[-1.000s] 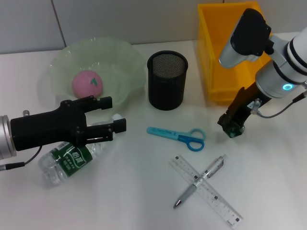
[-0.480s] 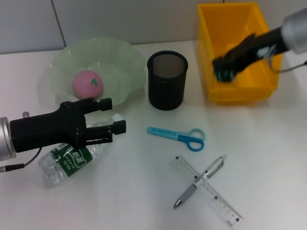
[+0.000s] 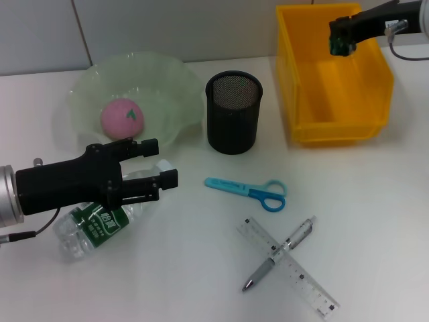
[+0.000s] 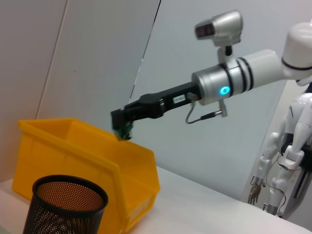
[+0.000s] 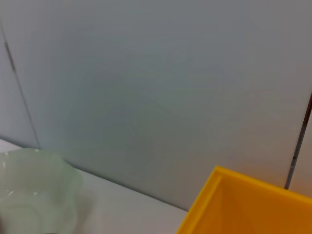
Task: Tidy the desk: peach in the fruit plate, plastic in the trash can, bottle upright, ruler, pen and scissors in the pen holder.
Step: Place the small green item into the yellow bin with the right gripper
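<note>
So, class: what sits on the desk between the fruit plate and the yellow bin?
In the head view, the black mesh pen holder stands upright between the fruit plate and the yellow bin.

You have one peach (image 3: pixel 122 118), one fruit plate (image 3: pixel 175 82), one bottle (image 3: pixel 94 225), one mesh pen holder (image 3: pixel 232 113), one yellow bin (image 3: pixel 335 100), one pair of scissors (image 3: pixel 248 190), one ruler (image 3: pixel 295 272) and one pen (image 3: pixel 278 253).

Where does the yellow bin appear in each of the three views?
Head view: yellow bin at the far right of the desk, right gripper above it.
Left wrist view: yellow bin behind the black mesh pen holder.
Right wrist view: only its rim corner.
Shared landmark: the bin's rim.
</note>
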Robot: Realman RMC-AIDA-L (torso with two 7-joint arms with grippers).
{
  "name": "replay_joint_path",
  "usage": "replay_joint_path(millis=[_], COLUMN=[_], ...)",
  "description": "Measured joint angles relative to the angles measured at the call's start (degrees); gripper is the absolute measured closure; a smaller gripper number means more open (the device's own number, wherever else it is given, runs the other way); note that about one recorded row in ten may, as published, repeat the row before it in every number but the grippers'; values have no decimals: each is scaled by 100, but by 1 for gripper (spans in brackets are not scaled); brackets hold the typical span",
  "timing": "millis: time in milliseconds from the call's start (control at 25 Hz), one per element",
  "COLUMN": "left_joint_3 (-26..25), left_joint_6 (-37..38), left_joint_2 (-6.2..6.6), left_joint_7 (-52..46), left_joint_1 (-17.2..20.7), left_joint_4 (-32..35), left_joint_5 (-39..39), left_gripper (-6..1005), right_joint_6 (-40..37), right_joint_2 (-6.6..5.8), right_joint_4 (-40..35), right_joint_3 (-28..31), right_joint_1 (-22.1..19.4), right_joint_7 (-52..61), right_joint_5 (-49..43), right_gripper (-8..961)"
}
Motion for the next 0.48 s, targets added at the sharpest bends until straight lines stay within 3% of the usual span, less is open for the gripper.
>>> replay_joint_path(millis=[120, 240, 320, 480], left_joint_3=[0, 0, 0, 0], left_joint_6=[6, 8, 14, 23], left_joint_2=[-5, -8, -13, -11], left_joint_7=[-9, -10, -11, -11], left_joint_1=[-1, 3, 3, 2], left_joint_4=[0, 0, 0, 0], left_joint_5=[-1, -2, -4, -6], left_gripper=[164, 164, 164, 164], right_joint_6=[325, 507, 534, 559], right_joint_2=[-10, -32, -35, -37], right_joint_4=[393, 676, 730, 718], right_joint_3=[-28, -28, -27, -25], right_joint_1=[133, 255, 287, 283], right_joint_7=[-1, -8, -17, -20], right_joint_5=[-8, -15, -16, -14], right_gripper=[887, 756, 669, 596])
